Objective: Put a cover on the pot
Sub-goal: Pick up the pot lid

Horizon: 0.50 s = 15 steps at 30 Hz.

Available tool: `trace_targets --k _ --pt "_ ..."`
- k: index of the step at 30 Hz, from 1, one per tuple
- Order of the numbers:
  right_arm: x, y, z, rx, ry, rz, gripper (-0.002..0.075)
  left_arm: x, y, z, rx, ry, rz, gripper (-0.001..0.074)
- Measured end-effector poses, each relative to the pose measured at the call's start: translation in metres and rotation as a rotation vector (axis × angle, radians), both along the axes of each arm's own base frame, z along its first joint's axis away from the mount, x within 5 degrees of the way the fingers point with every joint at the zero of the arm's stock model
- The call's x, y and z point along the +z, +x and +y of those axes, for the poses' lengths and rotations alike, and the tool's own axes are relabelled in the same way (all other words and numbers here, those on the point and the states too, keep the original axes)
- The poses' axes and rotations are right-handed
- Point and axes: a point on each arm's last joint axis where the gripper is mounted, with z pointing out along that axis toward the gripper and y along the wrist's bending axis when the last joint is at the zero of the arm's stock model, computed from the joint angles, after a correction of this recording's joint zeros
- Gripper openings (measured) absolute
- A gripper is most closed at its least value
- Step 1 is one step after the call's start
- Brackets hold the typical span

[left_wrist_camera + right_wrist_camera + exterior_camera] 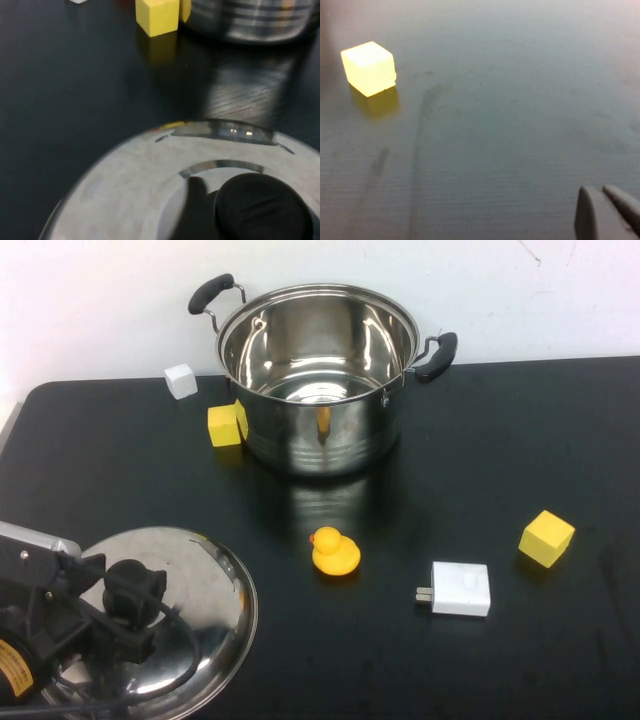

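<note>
- The left gripper point(128, 592) is set over the knob point(262, 207) of the lid point(205, 585), at the near left of the table point(560, 430); whether the knob is held between the fingers yet, and how firmly, cannot be judged.
- If the knob is only pinched at its edge, the lid could tilt or slip out during lifting, since a wide domed lid swings easily about a small knob.
- Just beyond and to the right of the left gripper a duck point(334, 552) is seen; it could be swept by the lid's rim if the lid is carried low.
- Further ahead, a yellow cube point(225, 425) is found touching the pot's wall; it could be clipped during a low approach.
- The pot point(318, 375) stands open and upright, well ahead of the left gripper; an off-centre lowering would leave the lid perched on the rim or catch a handle.
- The right gripper point(607, 212) is out of the high view; its fingers look drawn together over bare table, with a second cube point(368, 67) well apart, so no interference is expected from it.
</note>
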Motion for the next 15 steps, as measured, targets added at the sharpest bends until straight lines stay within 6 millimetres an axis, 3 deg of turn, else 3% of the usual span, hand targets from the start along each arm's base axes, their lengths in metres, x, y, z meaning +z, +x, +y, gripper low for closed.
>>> trace_targets --k 5,15 --pt "0.000 0.000 0.000 0.000 0.000 0.000 -0.0002 -0.003 0.000 0.002 0.017 0.011 0.030 0.0332" --pt "0.000 0.000 0.000 0.000 0.000 0.000 -0.0002 0.001 0.010 0.003 0.051 -0.014 0.055 0.0334"
